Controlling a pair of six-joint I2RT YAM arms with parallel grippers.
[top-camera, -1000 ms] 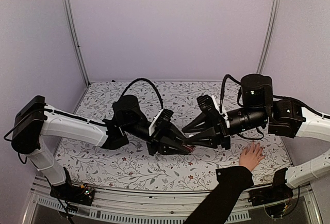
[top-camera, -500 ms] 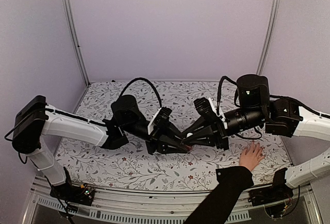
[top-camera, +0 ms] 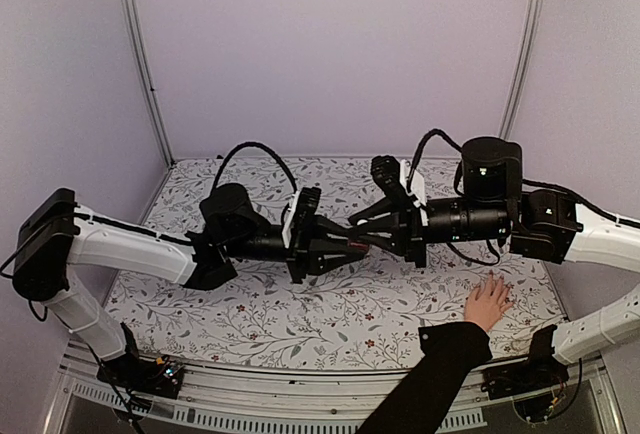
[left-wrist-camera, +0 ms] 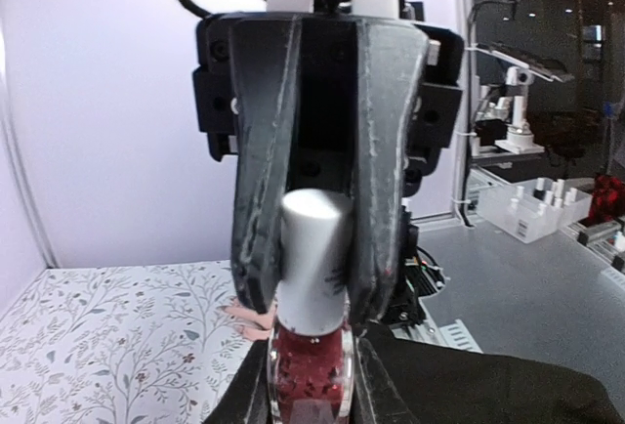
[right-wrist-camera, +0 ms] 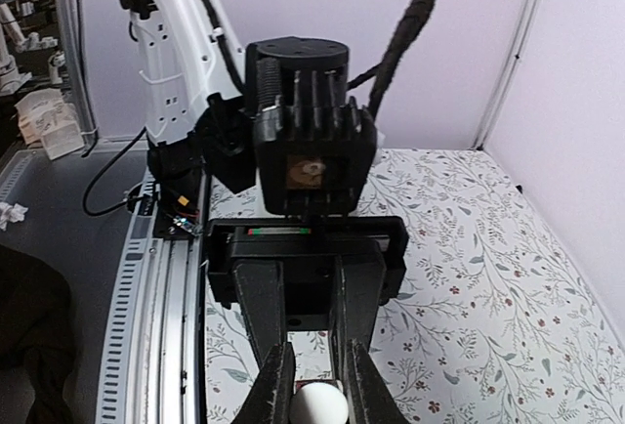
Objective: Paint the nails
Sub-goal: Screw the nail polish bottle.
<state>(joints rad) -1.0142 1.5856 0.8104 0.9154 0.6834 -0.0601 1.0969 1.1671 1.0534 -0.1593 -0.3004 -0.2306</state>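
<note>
Evenly lit pale lilac panels (top-camera: 330, 54) framed by slanting metal posts (top-camera: 140, 54) enclose a table (top-camera: 300, 324) covered in white cloth printed with grey leaves and small red flowers, a ribbed metal rail (top-camera: 300, 386) along its near edge, while a grey workshop floor (left-wrist-camera: 527, 287) and white bins (left-wrist-camera: 527, 214) lie beyond.

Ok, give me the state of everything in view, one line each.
left gripper, shut on the nail polish bottle
right gripper, shut on the white cap
nail polish bottle, cap on, held between both grippers
white cap, seated on the bottle
human hand, flat on the table, fingers spread
nails, too small to tell if painted
</note>
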